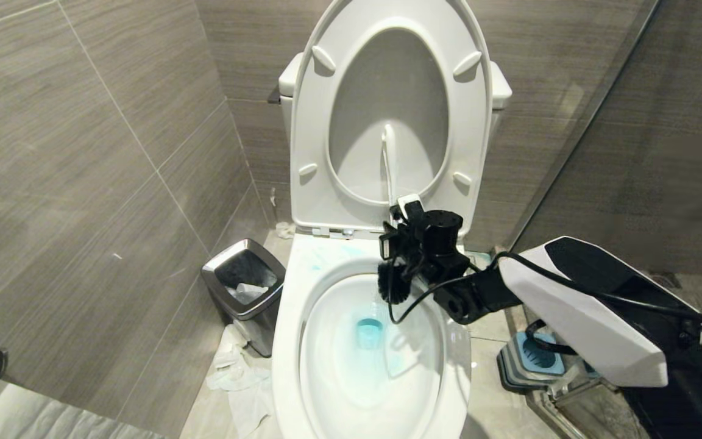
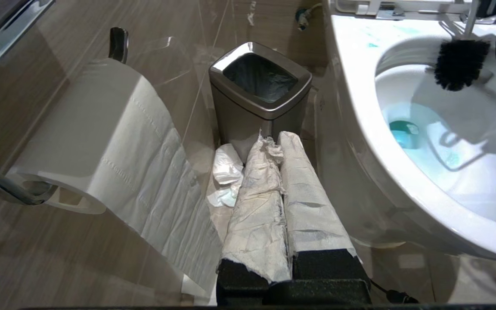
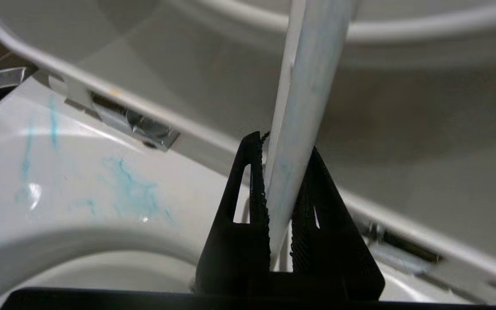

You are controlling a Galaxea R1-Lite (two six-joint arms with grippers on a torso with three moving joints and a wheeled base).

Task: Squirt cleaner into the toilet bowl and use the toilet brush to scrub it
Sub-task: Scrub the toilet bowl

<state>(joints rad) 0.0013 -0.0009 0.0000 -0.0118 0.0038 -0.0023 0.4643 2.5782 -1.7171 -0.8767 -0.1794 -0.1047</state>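
From the head camera, the right gripper [image 1: 401, 244] clamps the toilet brush [image 1: 389, 183], white handle rising above it against the raised seat and black bristles hanging just below, inside the far rim of the toilet bowl [image 1: 287, 317], where blue cleaner [image 1: 368, 332] pools beneath. The left wrist camera shows the left gripper [image 2: 280, 142], paper-wrapped fingers pressed together and holding nothing, with a bin [image 2: 260, 92] just beyond and a toilet roll [image 2: 101, 133] to one side. The right wrist camera shows black pads [image 3: 256, 189] squeezing the handle, blue streaks on the porcelain alongside.
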